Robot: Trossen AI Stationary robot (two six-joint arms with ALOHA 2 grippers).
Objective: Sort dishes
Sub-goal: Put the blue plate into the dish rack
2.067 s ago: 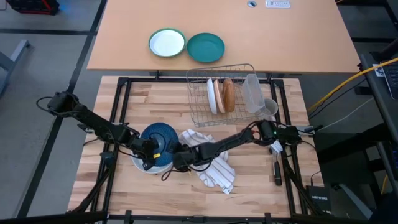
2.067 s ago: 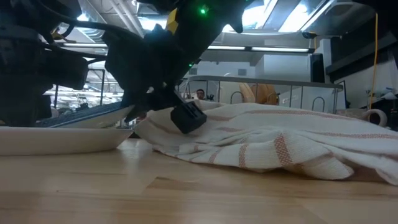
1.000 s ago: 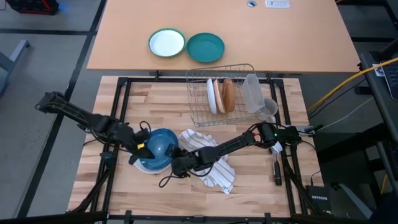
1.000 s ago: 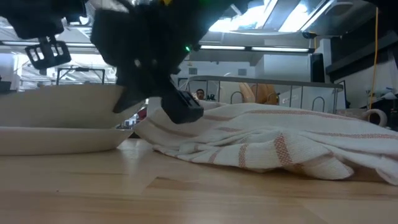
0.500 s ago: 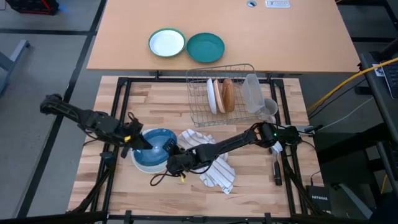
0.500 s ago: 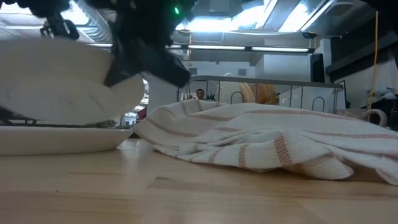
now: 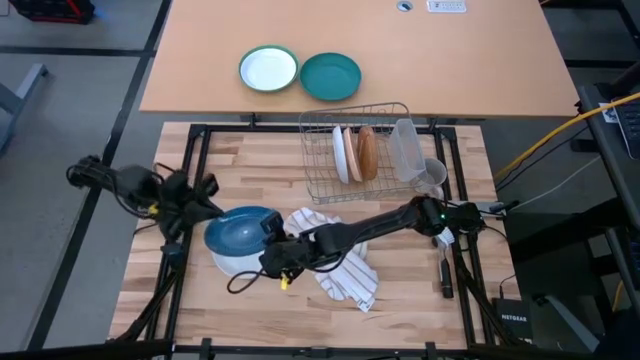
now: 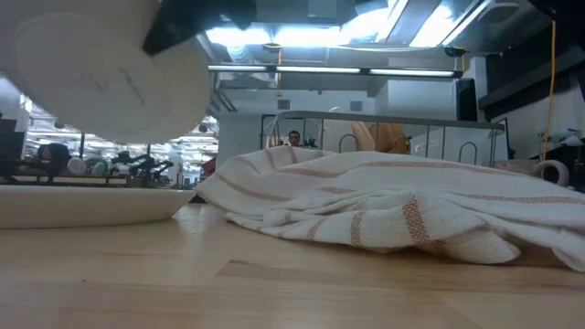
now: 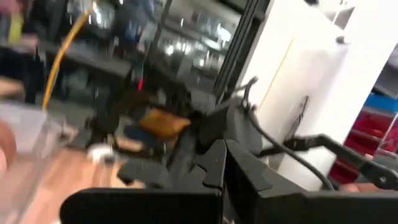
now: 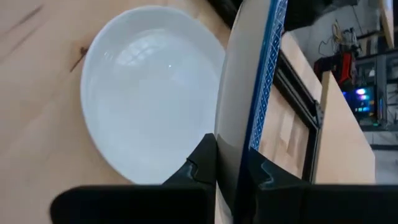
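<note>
The dark blue plate (image 7: 238, 227) with a pale underside (image 8: 91, 64) is in the air above a white plate (image 7: 232, 264) that rests on the table; the right wrist view shows it edge-on (image 10: 249, 74). My right gripper (image 7: 274, 250) is shut on the blue plate's right side. My left gripper (image 7: 197, 192) is just left of the blue plate, clear of it, and looks shut in its wrist view (image 9: 222, 171). A white plate (image 7: 342, 154) and a tan-brown plate (image 7: 367, 152) stand on edge in the wire rack (image 7: 322, 186). My right gripper pinches the blue plate's rim (image 10: 234, 134) on the plate's right side, one finger (image 10: 202, 158) on the pale underside and the other on the blue face. It comes slanting down from the table's right. The plate is lifted clear of the white plate (image 10: 146, 93) and tilted.
A white striped towel (image 7: 345, 262) lies crumpled right of the plates, under my right arm, and fills the low view (image 8: 393, 215). A clear container and a cup (image 7: 430, 175) sit at the rack's right. On the far table are a green-rimmed white plate (image 7: 268, 70) and a teal plate (image 7: 331, 76).
My right gripper has risen and carried the blue plate up off the white plate, tipping it so its pale underside faces the low camera. My left gripper has drawn back from the blue plate toward the table's left and far side.
</note>
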